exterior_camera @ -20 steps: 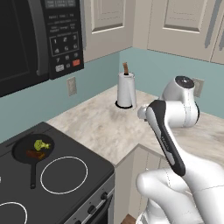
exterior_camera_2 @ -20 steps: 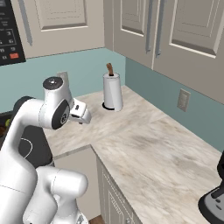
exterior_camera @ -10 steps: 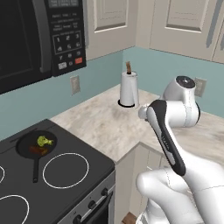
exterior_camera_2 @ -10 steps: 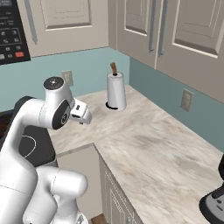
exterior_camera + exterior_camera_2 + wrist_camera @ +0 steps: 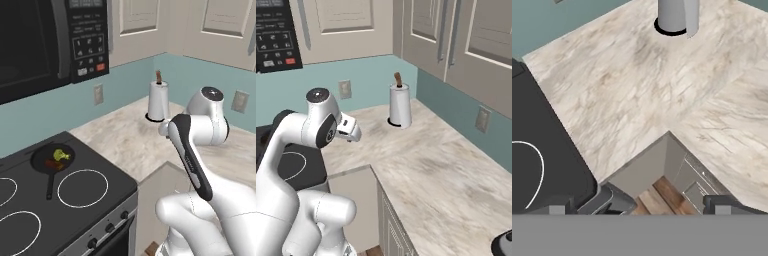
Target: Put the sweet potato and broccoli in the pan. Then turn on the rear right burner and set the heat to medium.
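Note:
The pan [image 5: 44, 156], a small black skillet, sits at the back right of the black cooktop [image 5: 115, 187], its handle [image 5: 49, 186] pointing toward the front. Inside it lie the yellow-green broccoli [image 5: 61, 154] and the reddish-brown sweet potato [image 5: 52, 164], side by side. The rear right burner is hidden under the pan. My gripper [image 5: 668, 202] hangs open and empty over the corner where counter meets stove, well to the right of the pan. Its white hand [image 5: 349, 129] juts from the folded arm.
A paper towel roll [image 5: 158, 102] stands at the back of the marble counter [image 5: 125, 140]. A microwave [image 5: 45, 45] hangs above the stove. A white burner ring [image 5: 82, 187] lies in front of the pan. Knobs [image 5: 107, 228] line the stove's front. A dark appliance [image 5: 503, 245] sits at the counter's near right.
The whole picture has shifted: the base has driven, so more of the stove and the pan shows in the left view. The arm keeps its folded pose and the gripper stays open.

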Controlling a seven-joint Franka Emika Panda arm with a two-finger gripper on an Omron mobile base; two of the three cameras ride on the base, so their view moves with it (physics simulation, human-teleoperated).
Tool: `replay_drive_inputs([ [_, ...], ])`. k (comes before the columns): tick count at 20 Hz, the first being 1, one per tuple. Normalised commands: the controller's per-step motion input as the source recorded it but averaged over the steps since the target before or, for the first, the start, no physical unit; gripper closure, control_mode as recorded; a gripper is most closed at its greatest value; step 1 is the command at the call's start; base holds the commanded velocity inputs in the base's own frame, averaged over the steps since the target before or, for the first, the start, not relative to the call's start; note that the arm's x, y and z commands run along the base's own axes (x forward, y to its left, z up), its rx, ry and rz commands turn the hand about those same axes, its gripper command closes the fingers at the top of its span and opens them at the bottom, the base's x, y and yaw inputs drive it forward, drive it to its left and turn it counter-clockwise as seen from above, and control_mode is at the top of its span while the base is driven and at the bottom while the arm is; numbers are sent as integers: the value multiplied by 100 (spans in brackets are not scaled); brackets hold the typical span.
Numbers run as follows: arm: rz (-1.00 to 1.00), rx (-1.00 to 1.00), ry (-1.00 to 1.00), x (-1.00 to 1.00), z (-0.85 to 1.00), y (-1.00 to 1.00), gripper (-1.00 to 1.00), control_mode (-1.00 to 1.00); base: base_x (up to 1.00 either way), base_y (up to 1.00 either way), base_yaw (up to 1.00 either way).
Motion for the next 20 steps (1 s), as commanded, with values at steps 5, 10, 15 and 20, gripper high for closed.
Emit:
replay_drive_inputs([
  [5,0,0,0,0,0,0,-100,100,-23,20,19],
  [10,0,0,0,0,0,0,-100,100,-6,30,31],
  [15,0,0,0,0,0,0,-100,100,-32,38,43],
  [20,0,0,0,0,0,0,-100,100,-35,33,42],
])
